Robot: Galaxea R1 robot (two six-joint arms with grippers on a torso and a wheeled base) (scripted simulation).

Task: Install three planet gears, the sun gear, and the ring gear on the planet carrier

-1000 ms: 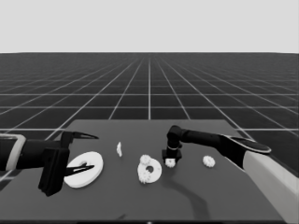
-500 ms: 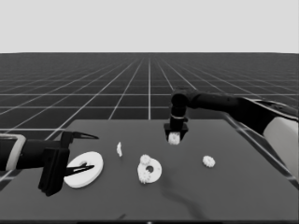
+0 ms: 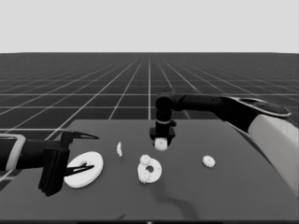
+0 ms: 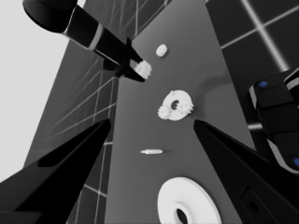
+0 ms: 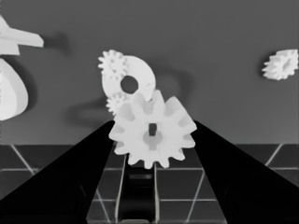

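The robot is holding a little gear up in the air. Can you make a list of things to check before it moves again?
1. Gear held firmly: the right gripper is shut on a gear, raised above the table. Ok.
2. Room on the smaller round part: two gears sit on it already, with bare rim showing. Ok.
3. Its middle hole is open: dark hole visible in the right wrist view. Ok.
4. Way down to it: nothing stands between the held gear and that part. Ok.
5. Left gripper out of the way: it waits over the larger round part at the table's left end. Ok.
6. Teeth will mesh with the seated gears: cannot tell.
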